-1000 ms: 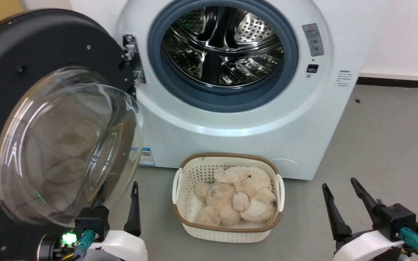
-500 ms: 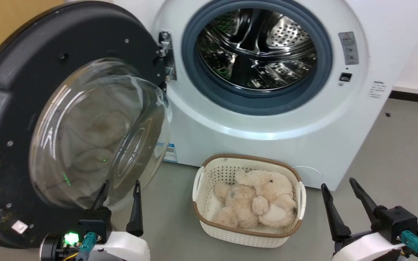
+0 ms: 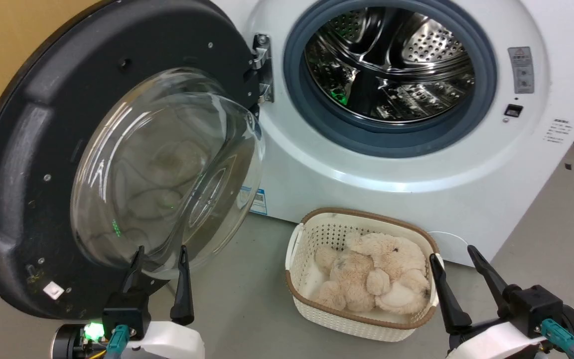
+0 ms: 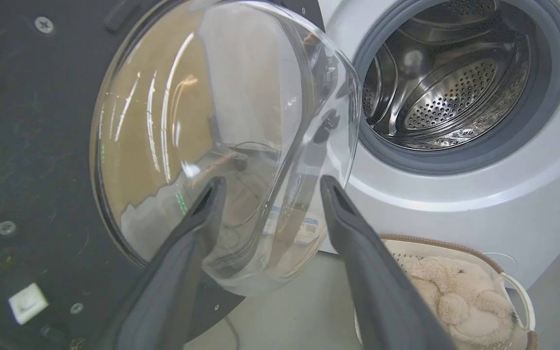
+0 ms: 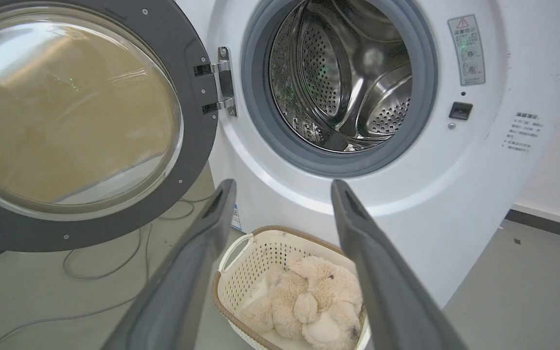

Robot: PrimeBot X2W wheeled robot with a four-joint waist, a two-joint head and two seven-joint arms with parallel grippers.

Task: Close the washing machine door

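1. Two grippers sit nearest the camera, both in front of the washing machine [image 3: 366, 194]. The left gripper [image 3: 161, 249] is on the machine's hinge side, and the right gripper [image 3: 451, 252] is on its latch side.
2. Left gripper: fingers spread, nothing between them. In the head view the fingertips overlap the lower edge of the door's glass bowl [image 3: 167, 169]. Contact with the glass cannot be determined.
3. Right gripper: fingers spread, nothing between them. It hangs over the grey floor [image 3: 237, 299], just beside the basket.
4. White woven basket [image 3: 347, 324]: it stands on the floor directly in front of the washing machine, below the drum opening. It has a brown rim and holds a beige plush toy [image 3: 376, 279].
5. Washing machine door [image 3: 18, 174]: fully open and swung out to the machine's hinge side. Its inner face with the bulging glass bowl faces the camera. The wide black rim carries several screws.
6. Metal hinge [image 3: 262, 67]: joins the door to the washing machine front, beside the grey rubber gasket [image 3: 391, 144].
7. Blue label [image 3: 258, 202]: low on the washing machine front, partly behind the glass bowl.
8. Steel drum [image 3: 391, 65]: perforated and exposed, inside the gasket ring.
9. Latch socket [image 3: 513, 109]: on the washing machine front, on the side of the opening away from the hinge, below a grey warning label [image 3: 522, 70].
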